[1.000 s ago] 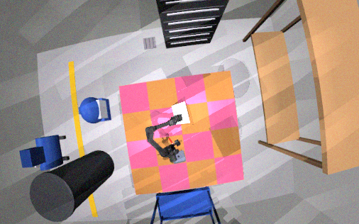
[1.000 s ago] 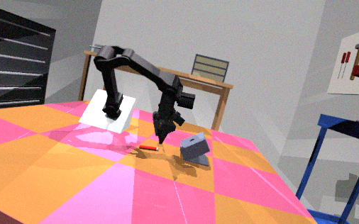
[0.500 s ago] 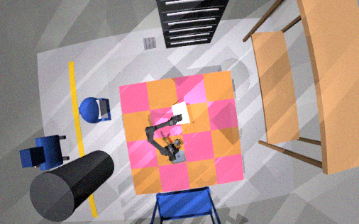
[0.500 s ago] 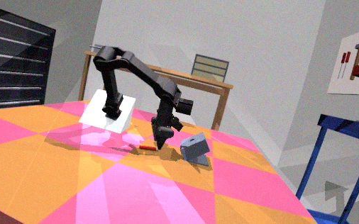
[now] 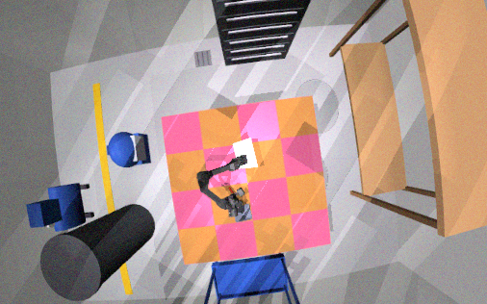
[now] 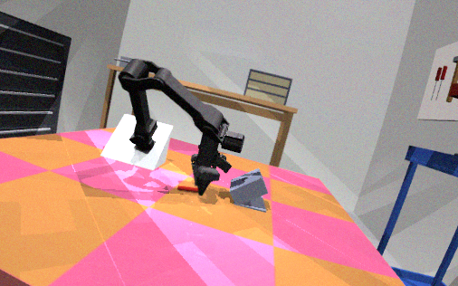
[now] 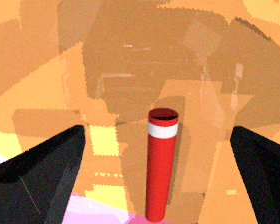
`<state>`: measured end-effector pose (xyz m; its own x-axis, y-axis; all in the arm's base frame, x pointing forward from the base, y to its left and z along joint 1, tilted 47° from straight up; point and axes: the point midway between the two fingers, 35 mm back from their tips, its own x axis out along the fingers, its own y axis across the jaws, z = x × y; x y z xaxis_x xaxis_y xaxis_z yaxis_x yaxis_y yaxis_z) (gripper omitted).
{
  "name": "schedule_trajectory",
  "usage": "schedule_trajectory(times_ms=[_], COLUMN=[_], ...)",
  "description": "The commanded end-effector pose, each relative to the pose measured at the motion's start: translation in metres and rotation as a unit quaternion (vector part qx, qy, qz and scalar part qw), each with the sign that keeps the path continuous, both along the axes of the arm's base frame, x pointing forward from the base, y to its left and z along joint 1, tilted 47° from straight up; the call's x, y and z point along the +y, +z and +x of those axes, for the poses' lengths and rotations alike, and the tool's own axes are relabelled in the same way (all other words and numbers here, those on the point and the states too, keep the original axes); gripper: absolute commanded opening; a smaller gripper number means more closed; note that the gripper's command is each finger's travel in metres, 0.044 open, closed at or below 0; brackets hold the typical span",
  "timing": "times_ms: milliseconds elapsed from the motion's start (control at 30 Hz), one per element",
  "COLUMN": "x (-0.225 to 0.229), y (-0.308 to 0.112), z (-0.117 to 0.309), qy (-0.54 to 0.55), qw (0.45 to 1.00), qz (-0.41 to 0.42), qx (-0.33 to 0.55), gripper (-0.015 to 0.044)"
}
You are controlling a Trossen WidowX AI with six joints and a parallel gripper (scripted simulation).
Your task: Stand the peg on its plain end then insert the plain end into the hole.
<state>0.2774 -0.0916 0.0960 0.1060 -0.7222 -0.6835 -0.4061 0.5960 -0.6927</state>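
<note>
The red peg (image 7: 160, 175) (image 6: 187, 188) lies flat on the table. In the wrist view its white-banded end points up the frame, between and a little ahead of the fingertips. My gripper (image 7: 161, 134) (image 6: 203, 191) is open, pointing down low over the peg, with a gap on each side of it; in the exterior view a finger hides the banded end. The grey-blue sloped panel (image 6: 248, 186) (image 5: 244, 215) stands just beside the gripper. Its hole cannot be made out, and the arm covers part of it in the top view.
A white slanted block (image 5: 249, 155) (image 6: 117, 141) stands under the arm's base. The checkered table (image 5: 310, 230) (image 6: 193, 267) carries these things. A blue frame (image 5: 250, 278) stands beyond one table edge, and a wooden bench (image 5: 375, 115) stands off another side.
</note>
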Motion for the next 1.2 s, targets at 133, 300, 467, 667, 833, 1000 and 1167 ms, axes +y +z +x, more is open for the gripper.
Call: schedule_trajectory(times_ms=[133,300,467,667,833,1000,1167], x=[-0.0008,-0.0008,-0.0008,-0.0008,-0.0008,-0.0007,0.0010], y=[-0.0005,-0.0005,-0.0005,-0.0005,-0.0005,-0.0004,0.0016], z=[-0.0001,-0.0001,-0.0001,-0.0001,-0.0001,-0.0002,-0.0020], qy=[0.001,0.001,0.001,0.001,0.001,0.001,0.015], qw=[1.000,1.000,1.000,1.000,1.000,1.000,1.000], qz=[-0.002,-0.002,-0.002,-0.002,-0.002,-0.001,0.009], qx=[0.001,0.001,0.001,0.001,0.001,0.000,-0.012], gripper=[0.0204,0.0110,0.0110,0.0083,0.0051,0.0051,0.0051])
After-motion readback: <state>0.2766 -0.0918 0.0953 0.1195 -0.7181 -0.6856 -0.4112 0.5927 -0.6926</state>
